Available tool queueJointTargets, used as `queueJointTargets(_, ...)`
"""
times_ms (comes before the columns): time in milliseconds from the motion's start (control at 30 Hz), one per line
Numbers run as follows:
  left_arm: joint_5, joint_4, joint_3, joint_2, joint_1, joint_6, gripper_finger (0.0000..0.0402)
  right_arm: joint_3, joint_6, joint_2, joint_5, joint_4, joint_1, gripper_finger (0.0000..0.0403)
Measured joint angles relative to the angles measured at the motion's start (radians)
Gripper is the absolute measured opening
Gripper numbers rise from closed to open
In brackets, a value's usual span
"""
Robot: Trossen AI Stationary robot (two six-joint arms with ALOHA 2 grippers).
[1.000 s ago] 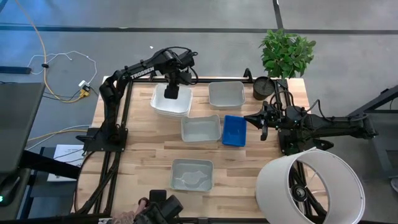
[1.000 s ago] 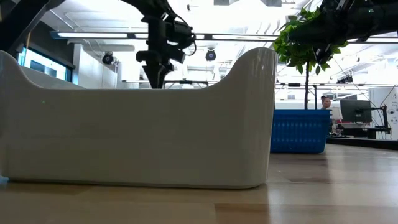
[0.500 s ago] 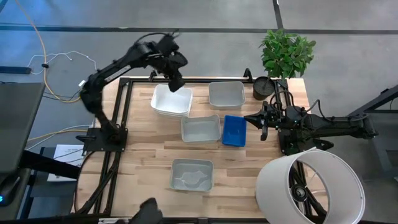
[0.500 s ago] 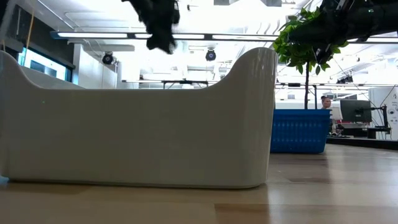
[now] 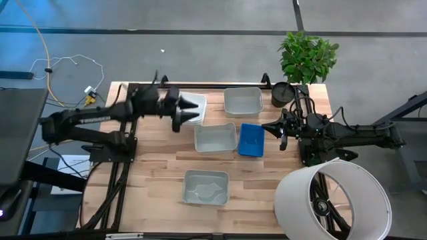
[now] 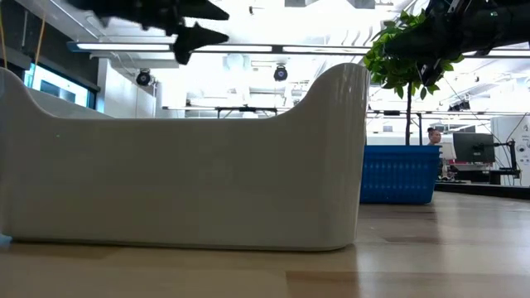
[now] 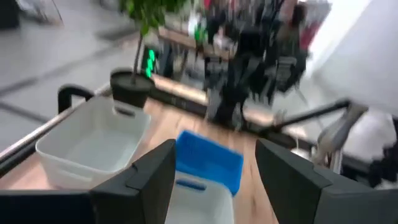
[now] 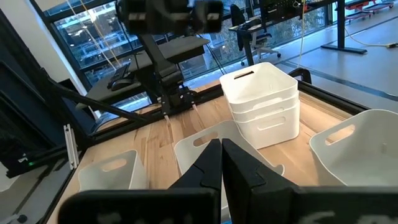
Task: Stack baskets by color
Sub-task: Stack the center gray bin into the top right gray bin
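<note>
Three white baskets [image 5: 191, 108] are stacked near the table's far edge [image 5: 200, 85]; the left gripper [image 5: 181, 112] is held open above, the right gripper [image 5: 277, 131] closed.

Ceiling strip lights [image 6: 248, 48] glare brightly behind my silhouetted arms. My left wrist view is smeared with motion blur. Overhead, light falls evenly.

Blue basket [image 7: 209, 160] between open fingers [image 7: 152, 174]
</note>
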Motion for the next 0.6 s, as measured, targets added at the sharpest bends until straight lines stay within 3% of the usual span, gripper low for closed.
queueJointTargets(200,-0.23,0.196,-0.194,-0.079,-0.147,-0.009,0.0207,0.0,-0.003,0.0,0.0,0.023,0.0,0.0)
queueJointTargets(433,-0.278,0.364,-0.257,-0.09,-0.176,-0.01,0.0207,0.0,-0.042,-0.001,0.003,0.082,0.0,0.0)
queueJointTargets(600,-0.287,0.373,-0.258,-0.089,-0.175,-0.035,0.0207,0.0,-0.036,-0.001,0.005,0.093,0.0,0.0)
